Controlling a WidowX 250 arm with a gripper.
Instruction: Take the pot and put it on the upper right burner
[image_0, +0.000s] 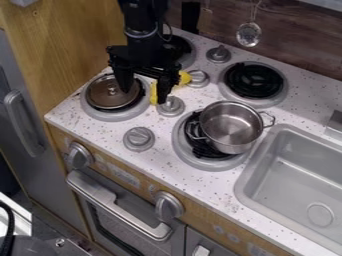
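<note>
My black gripper (144, 87) hangs over the left part of the stove, its two fingers spread apart with nothing held between them. The silver metal pot (231, 126) stands to its lower right, resting off-centre on the lower right burner (199, 161), with handles at its left and right sides. Above the pot in the view, towards the back wall, is the upper right burner (254, 80), a black coil in a grey ring with nothing on it.
A round lid (113, 93) lies on the lower left burner. Behind the gripper is a yellow object (184, 78), partly hidden. Grey knobs (139, 138) stand among the burners. The sink (294, 172) lies right of the pot. A ladle (248, 34) hangs on the back wall.
</note>
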